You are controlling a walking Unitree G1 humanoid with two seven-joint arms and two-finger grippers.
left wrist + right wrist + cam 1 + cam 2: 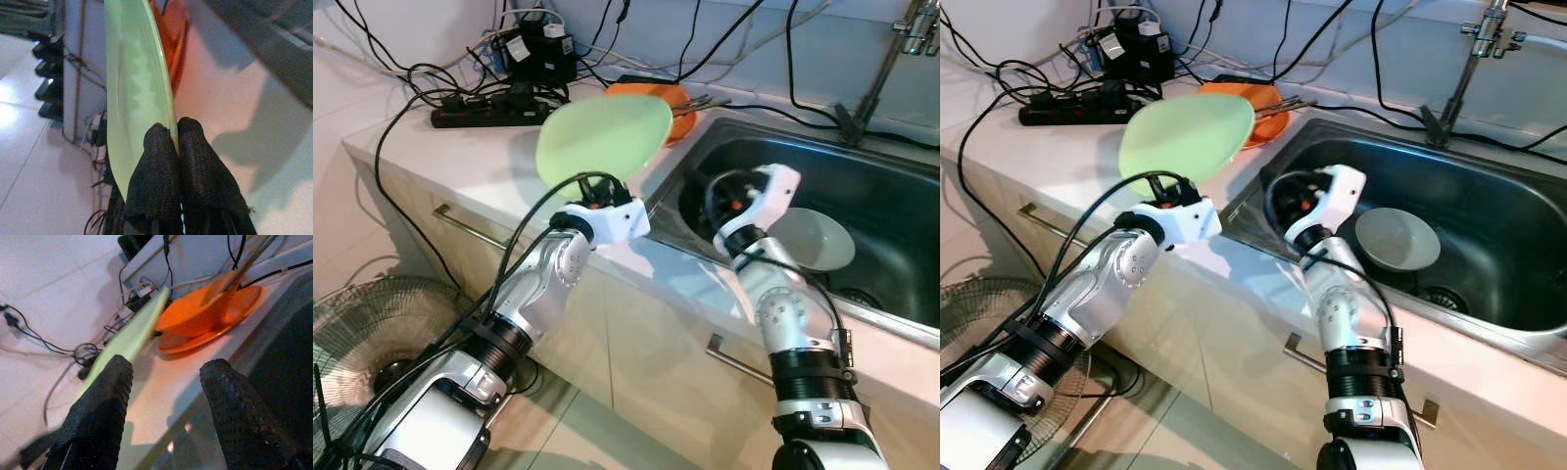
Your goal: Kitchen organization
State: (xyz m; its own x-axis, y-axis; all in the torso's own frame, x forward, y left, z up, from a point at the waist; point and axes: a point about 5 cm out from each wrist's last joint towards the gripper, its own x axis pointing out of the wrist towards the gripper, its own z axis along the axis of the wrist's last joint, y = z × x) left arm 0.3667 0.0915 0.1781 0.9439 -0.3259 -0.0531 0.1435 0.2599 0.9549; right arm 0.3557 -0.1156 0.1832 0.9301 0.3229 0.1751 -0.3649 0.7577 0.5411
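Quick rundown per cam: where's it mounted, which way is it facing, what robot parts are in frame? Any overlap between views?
Left eye: on the head, looking forward and down at the counter and sink; both silver arms show.
Right eye: same head, same scene, slightly offset.
Left wrist: along the left gripper, fingers pinched on the green plate rim.
Right wrist: along the right gripper, fingers apart, facing the orange dish from over the sink.
Shared: the green plate and orange dish appear in all four views.
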